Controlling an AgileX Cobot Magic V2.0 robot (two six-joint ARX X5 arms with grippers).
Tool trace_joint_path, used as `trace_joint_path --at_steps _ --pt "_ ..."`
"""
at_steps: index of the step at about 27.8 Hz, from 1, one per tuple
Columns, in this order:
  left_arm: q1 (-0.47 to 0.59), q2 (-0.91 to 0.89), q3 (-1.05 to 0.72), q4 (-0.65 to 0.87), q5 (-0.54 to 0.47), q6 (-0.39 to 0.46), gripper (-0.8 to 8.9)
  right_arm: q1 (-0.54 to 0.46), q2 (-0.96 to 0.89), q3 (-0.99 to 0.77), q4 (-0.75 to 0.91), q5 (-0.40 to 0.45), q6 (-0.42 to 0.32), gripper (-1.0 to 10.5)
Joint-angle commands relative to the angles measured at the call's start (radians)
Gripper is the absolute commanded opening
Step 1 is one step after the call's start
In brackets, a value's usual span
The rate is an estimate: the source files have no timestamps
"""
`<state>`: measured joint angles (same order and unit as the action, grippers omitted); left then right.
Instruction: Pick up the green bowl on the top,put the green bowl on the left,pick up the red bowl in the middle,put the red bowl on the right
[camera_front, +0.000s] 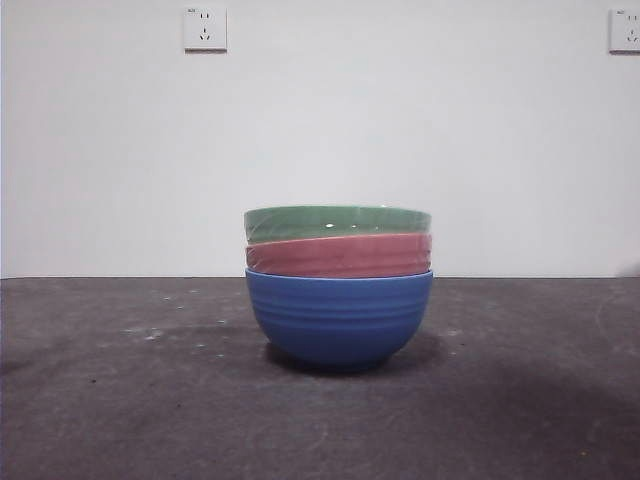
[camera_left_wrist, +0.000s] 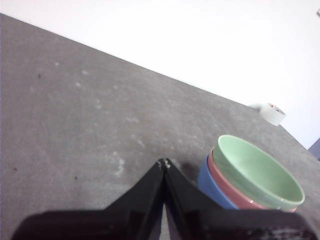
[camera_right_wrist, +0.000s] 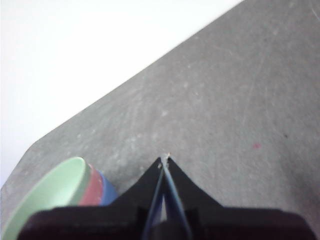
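Observation:
Three bowls stand nested in one stack at the table's middle. The green bowl (camera_front: 337, 222) is on top, the red bowl (camera_front: 339, 256) sits under it, and a blue bowl (camera_front: 339, 318) is at the bottom. No arm shows in the front view. My left gripper (camera_left_wrist: 164, 163) is shut and empty, hovering off to one side of the stack, where the green bowl (camera_left_wrist: 257, 172) and the red bowl (camera_left_wrist: 231, 190) show beside it. My right gripper (camera_right_wrist: 164, 159) is shut and empty too, on the other side of the green bowl (camera_right_wrist: 50, 192).
The grey table (camera_front: 120, 400) runs left and right of the stack, against a white wall with two sockets (camera_front: 205, 29). A roll of white tape (camera_left_wrist: 272, 113) lies near the table's far edge in the left wrist view.

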<state>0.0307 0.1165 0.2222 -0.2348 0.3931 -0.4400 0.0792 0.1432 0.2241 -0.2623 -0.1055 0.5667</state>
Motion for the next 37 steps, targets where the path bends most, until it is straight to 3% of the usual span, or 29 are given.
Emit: trace_joint_path --at_steps 1,9,15,19,23,30,31,33,37 --pt "0.003 0.067 0.051 0.002 -0.003 0.003 -0.07 0.0 0.063 0.074 -0.002 -0.002 -0.048 -0.1" --pt "0.003 0.302 0.249 -0.003 0.04 0.18 -0.08 0.0 0.283 0.286 -0.009 -0.134 -0.229 -0.1" --pt "0.003 0.517 0.428 -0.063 0.196 0.324 -0.08 0.0 0.475 0.446 -0.092 -0.285 -0.37 0.0" --pt "0.002 0.658 0.537 -0.146 0.312 0.364 -0.08 0.0 0.6 0.54 -0.215 -0.364 -0.492 0.0" --pt "-0.02 0.776 0.626 -0.254 0.411 0.437 -0.07 0.0 0.698 0.6 -0.32 -0.393 -0.589 0.0" --pt "-0.111 0.868 0.686 -0.304 0.406 0.449 0.13 0.001 0.753 0.606 -0.333 -0.393 -0.614 0.1" --pt "-0.13 0.875 0.689 -0.298 0.394 0.449 0.66 0.001 0.753 0.606 -0.333 -0.393 -0.614 0.3" --pt "-0.204 0.897 0.706 -0.284 0.337 0.447 2.87 0.001 0.753 0.606 -0.333 -0.393 -0.613 1.9" --pt "-0.374 0.985 0.781 -0.292 0.235 0.476 3.15 0.001 0.753 0.606 -0.333 -0.392 -0.6 2.3"
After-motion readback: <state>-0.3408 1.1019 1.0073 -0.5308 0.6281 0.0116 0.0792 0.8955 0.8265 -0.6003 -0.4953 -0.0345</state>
